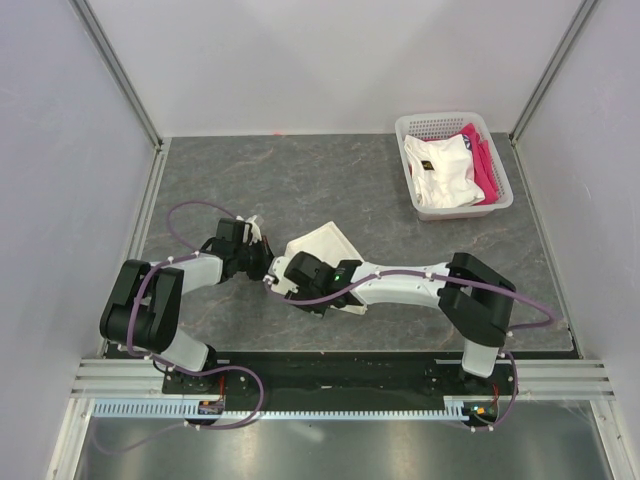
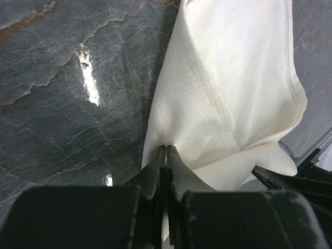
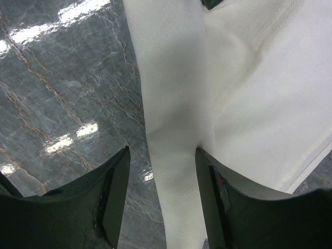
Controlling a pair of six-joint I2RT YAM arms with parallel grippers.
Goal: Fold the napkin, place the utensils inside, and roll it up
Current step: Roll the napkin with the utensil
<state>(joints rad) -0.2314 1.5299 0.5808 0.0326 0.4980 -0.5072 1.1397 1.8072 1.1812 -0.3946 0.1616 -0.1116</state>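
Dark grey marbled tabletop (image 1: 300,180), glossy under overhead light, enclosed by pale, seemingly plain walls (image 1: 330,60).

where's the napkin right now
In the top view the napkin sits near the middle of the table, between the grippers: the left gripper is shut on its edge, and the open right gripper straddles a fold.

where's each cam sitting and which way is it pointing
top external: above and behind the arms, looking down on the grey marbled table.
left wrist: on the left arm, facing along the shut left gripper pinching the cream-white cloth napkin.
right wrist: looking down between the open right gripper fingers.
Both wrist views share the napkin.
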